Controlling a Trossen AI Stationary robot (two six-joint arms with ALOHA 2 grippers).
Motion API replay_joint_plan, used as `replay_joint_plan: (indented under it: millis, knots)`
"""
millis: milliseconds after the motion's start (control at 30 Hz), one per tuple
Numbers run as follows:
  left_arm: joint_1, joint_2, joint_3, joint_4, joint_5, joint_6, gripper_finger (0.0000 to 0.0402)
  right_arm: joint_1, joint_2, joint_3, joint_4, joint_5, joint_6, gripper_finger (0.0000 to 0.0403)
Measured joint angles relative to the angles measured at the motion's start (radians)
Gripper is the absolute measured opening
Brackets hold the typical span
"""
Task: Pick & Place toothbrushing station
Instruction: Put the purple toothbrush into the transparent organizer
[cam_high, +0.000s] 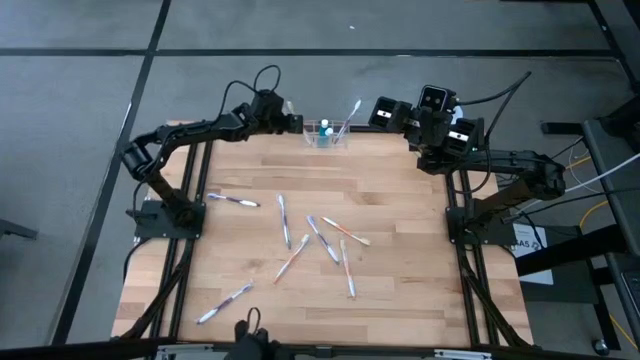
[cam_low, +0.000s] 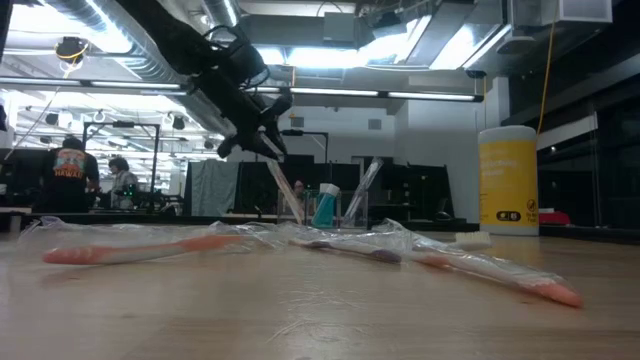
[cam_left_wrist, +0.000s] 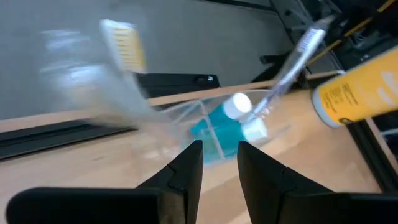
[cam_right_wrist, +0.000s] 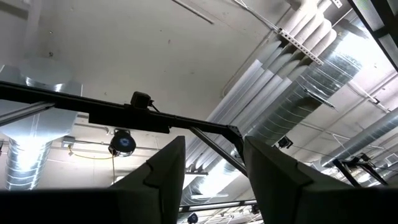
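The see-through holder (cam_high: 326, 136) stands at the table's far edge, in the middle. It holds a blue tube with a white cap (cam_left_wrist: 227, 121) and an upright toothbrush (cam_left_wrist: 292, 59). My left gripper (cam_left_wrist: 219, 155) is just above and left of the holder (cam_low: 335, 210), pointing down at it; it also shows in the high view (cam_high: 296, 123) and the low view (cam_low: 268, 140). A blurred toothbrush with yellow bristles (cam_left_wrist: 124, 56) slants down into the holder; the low view shows it too (cam_low: 288, 195). My right gripper (cam_right_wrist: 214, 162) is open and empty, pointing up at the ceiling, at the far right. My left gripper's fingers stand apart with the holder showing through the gap. The blurred toothbrush's handle (cam_left_wrist: 168, 124) passes close by one fingertip (cam_left_wrist: 193, 155). I cannot tell whether they touch.
Several wrapped toothbrushes (cam_high: 320, 240) lie spread over the middle and near part of the wooden table (cam_high: 420, 260); two lie close in the low view (cam_low: 150, 248) (cam_low: 480, 268). A yellow cylinder with a white top (cam_low: 508, 180) stands right of the holder. People show in the room behind (cam_low: 70, 170).
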Motion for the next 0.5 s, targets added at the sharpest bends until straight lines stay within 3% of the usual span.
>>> replay_joint_plan:
  millis: [267, 500]
  knots:
    - [-0.03, -0.064, 0.0, -0.039, 0.097, 0.08, 0.0095, 0.0, 0.0, 0.0, 0.001, 0.0, -0.002, 0.0166]
    - [-0.061, -0.231, 0.0, -0.428, 0.121, 0.189, 0.0095, 0.0, 0.0, 0.0, 0.011, -0.012, -0.002, 0.0166]
